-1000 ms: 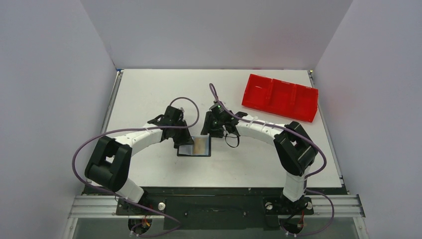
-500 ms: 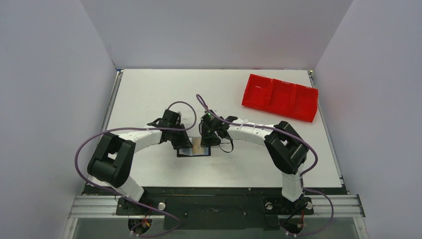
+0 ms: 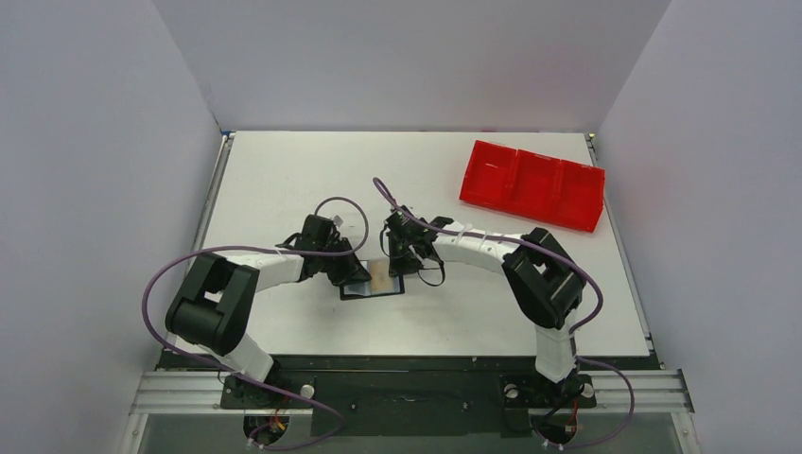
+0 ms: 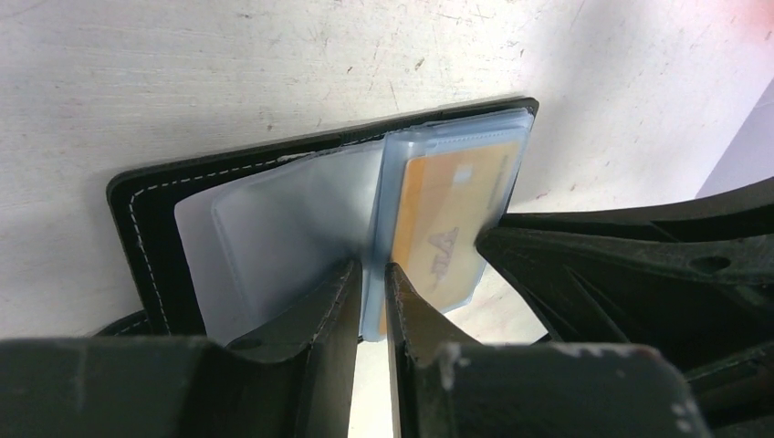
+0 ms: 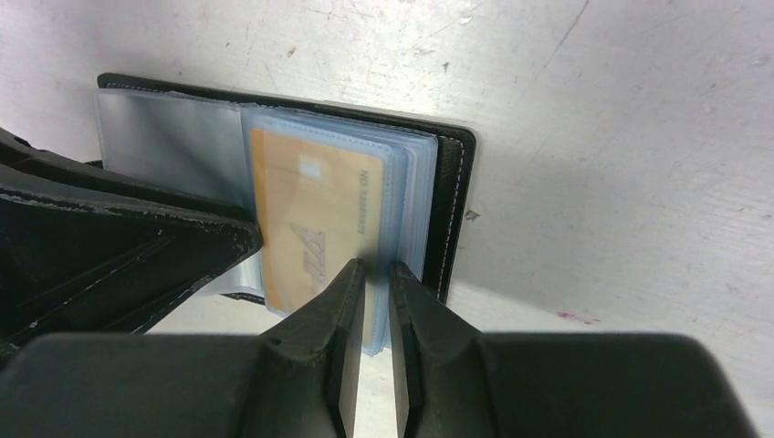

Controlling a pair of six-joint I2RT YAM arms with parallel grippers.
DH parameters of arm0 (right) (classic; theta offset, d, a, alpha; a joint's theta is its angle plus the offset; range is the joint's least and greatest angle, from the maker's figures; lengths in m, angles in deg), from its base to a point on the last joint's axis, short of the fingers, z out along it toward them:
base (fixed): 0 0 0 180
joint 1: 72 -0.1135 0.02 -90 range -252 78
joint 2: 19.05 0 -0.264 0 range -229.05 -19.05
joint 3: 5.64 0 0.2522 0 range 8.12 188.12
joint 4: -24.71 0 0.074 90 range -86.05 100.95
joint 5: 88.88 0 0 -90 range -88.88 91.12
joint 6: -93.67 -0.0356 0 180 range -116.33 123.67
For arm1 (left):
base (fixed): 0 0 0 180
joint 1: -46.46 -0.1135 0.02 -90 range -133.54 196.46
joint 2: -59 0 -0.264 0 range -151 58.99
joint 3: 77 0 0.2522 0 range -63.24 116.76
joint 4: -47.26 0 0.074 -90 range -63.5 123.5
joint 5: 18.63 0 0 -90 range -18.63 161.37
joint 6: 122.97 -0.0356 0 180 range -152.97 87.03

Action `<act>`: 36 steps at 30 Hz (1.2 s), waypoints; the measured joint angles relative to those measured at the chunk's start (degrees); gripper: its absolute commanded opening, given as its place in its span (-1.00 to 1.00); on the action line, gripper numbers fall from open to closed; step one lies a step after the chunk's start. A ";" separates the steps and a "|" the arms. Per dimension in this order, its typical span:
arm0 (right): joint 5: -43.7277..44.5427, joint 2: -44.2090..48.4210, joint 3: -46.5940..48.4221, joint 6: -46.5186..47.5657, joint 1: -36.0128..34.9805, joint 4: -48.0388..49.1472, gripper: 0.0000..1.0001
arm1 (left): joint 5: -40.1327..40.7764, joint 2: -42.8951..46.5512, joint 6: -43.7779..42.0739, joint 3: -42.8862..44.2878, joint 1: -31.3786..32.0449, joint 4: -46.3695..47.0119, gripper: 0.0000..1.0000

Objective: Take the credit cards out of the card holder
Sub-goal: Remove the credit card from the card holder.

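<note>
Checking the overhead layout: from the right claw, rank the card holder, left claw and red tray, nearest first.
1. card holder, gripped by the right claw, centre.
2. left claw, on the holder's left side.
3. red tray, far back right.

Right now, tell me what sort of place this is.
Probably a lab robot test cell: plain pale partition walls box in a white tabletop, with two white-and-black jointed arms bolted at its near edge, both at an open black card holder.
</note>
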 measured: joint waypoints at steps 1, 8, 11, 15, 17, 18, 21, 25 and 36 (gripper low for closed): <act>0.07 0.00 0.09 0.28 0.00 -0.22 -0.75 | -0.28 -0.02 0.46 -0.37 0.00 0.81 -0.71; 1.68 -0.87 1.99 1.86 -0.55 -2.45 -0.77 | -2.40 -0.02 3.34 -3.30 0.00 6.88 -0.70; 2.67 -1.09 2.49 2.29 -0.96 -3.10 -0.77 | -3.04 -0.04 4.72 -4.63 -0.13 9.64 -0.70; 3.54 -1.11 2.67 2.71 -1.16 -3.54 -0.77 | -4.07 -0.50 6.43 -5.92 -0.28 12.83 -0.70; 3.93 -1.22 2.86 3.04 -1.25 -3.85 -0.76 | -4.55 -0.85 7.02 -6.32 -0.28 14.21 -0.70; 4.09 -1.36 3.10 3.13 -1.31 -4.09 -0.75 | -4.68 -0.90 7.26 -6.51 -0.31 14.71 -0.70; 4.55 -1.95 4.11 3.52 -1.62 -4.68 -0.73 | -4.90 -1.03 7.91 -6.93 -0.33 15.72 -0.70; 5.29 -2.38 4.76 3.76 -2.19 -5.22 -0.69 | -5.22 -1.22 8.24 -7.15 -0.39 16.52 -0.69; 5.77 -2.71 5.11 3.87 -2.34 -5.49 -0.82 | -5.27 -1.25 8.31 -7.15 -0.42 16.50 -0.76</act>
